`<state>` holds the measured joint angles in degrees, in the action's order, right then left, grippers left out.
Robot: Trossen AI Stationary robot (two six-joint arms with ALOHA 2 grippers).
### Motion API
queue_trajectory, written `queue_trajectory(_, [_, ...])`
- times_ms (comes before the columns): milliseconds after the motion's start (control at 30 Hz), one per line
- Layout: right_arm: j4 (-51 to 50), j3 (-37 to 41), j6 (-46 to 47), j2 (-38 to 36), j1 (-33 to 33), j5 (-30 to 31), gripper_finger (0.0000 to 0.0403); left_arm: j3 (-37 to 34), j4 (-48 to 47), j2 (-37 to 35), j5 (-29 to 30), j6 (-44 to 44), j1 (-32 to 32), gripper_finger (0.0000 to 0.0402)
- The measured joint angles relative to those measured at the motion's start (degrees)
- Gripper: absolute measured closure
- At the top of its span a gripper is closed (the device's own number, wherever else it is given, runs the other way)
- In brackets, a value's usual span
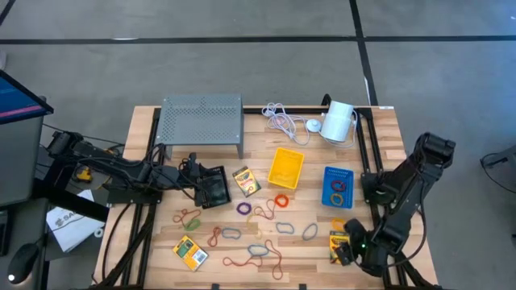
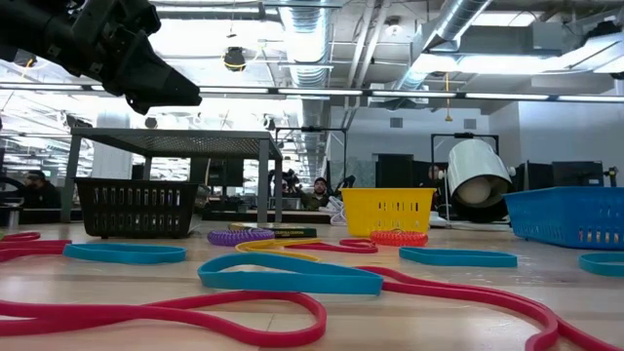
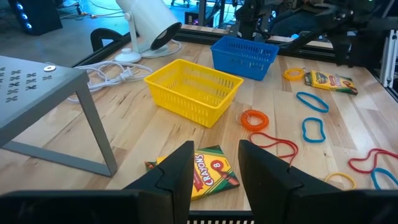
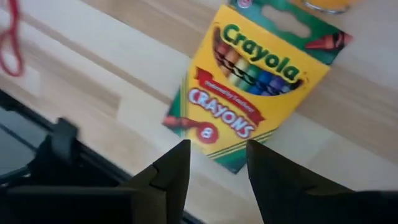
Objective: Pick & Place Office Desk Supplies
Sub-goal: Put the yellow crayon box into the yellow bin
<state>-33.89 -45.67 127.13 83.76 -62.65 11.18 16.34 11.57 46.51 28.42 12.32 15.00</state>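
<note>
Your right claw (image 4: 217,165) hovered, jaws apart, over the light, stiff yellow-green cardboard crayon box (image 4: 255,81); grip its long edges.

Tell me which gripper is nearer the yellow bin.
Left. The left gripper is above the black bin, with one crayon box between it and the yellow bin. The right gripper is at the table's front right corner, much farther off.

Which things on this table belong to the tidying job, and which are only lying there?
Belong to the job:
- rubber bands
- crayon boxes
- black bin
- yellow bin
- blue bin

Only lying there:
- grey metal stand
- white cable
- white cylinder
</note>
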Motion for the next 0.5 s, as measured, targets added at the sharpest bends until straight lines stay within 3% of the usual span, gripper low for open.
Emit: queue_trajectory(500, [-0.29, 0.04, -1.28, 5.61, -0.38, -4.26, 0.0212, 0.0, 0.02, -0.01, 0.01, 0.01, 0.0, 0.0279])
